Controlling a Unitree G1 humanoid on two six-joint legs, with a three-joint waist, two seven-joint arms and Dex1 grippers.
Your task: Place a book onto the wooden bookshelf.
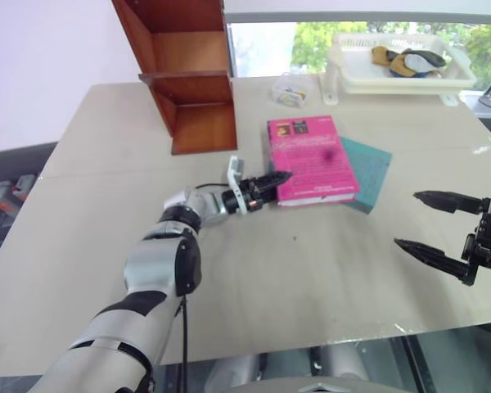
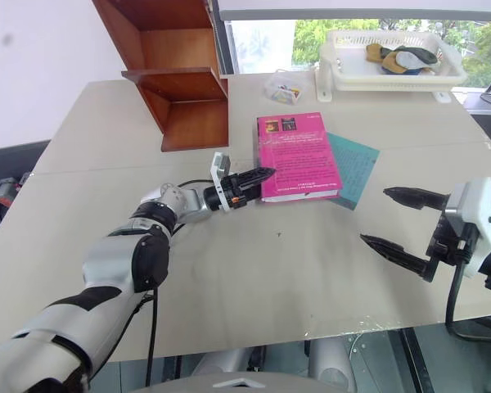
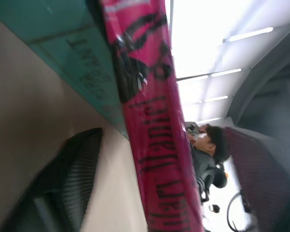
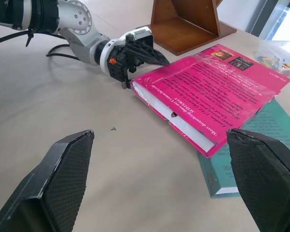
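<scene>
The pink book [image 1: 311, 160] lies on top of a teal book, which runs under its middle and holds it up off the table. My left gripper [image 1: 280, 178] points level at the pink book's near left corner. Its black fingers [image 4: 152, 54] straddle that corner, one over the cover, and the left wrist view shows gaps between the spine [image 3: 154, 145] and both fingers, so the jaws stand open. My right gripper [image 1: 438, 229] hovers open and empty over the table to the right of the books. The wooden bookshelf [image 1: 192, 74] stands at the far left of the table, its compartments open.
A white plastic basket [image 1: 401, 78] holding a few items sits at the far right by the window. A small clear box [image 1: 293, 88] lies between it and the shelf. A person [image 3: 208, 145] sits in the background of the left wrist view.
</scene>
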